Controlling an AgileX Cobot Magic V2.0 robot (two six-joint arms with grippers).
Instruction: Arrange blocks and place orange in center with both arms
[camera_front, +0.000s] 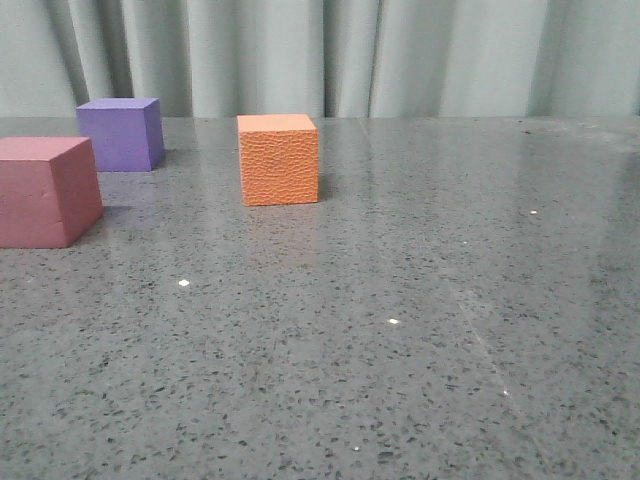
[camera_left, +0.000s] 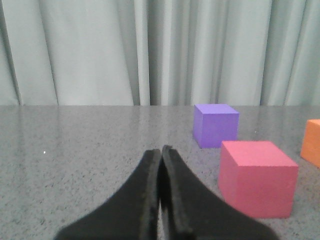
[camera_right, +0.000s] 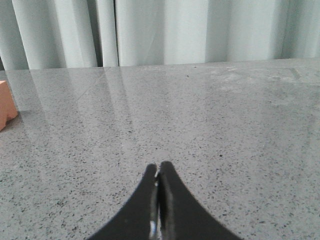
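Both grippers, left gripper (camera_left: 161, 150) and right gripper (camera_right: 158, 167), sit pinched closed and empty over the speckled table (camera_front: 420, 330), orange cube (camera_front: 278, 159) standing right of the purple cube (camera_front: 121, 133) and pink-red cube (camera_front: 45, 190).

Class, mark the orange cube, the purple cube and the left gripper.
orange cube (camera_front: 278, 165), front view, textured front face.
purple cube (camera_left: 216, 127), left wrist view, front face.
left gripper (camera_left: 161, 150), left wrist view, between its closed fingertips.

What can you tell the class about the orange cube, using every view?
The orange cube looks like foam, with a pebbled front face and a smoother, paler top. It sits upright and flat on the speckled grey table, right of the purple cube and the pink-red cube, apart from both. Nothing touches it but the table.
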